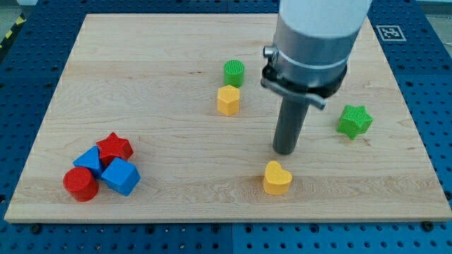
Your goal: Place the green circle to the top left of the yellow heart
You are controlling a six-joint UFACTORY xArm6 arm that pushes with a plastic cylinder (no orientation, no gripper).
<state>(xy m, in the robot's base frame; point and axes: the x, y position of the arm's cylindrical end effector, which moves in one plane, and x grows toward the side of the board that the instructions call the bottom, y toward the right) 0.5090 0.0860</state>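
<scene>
Camera view shows my tip (285, 151) resting on the worktop (155, 162) just above the yellow heart (277, 178), close to it but seemingly not touching. As an end effector it is a bare rod with nothing to open or close, and it holds nothing. The green circle (234, 73) stands well up and to the view's left of the heart, touching or nearly touching the yellow hexagon-like block (228, 100) below it. By direction it already lies top left of the heart, but far off; I judge the task largely undone, with the circle needing a push down and right
</scene>
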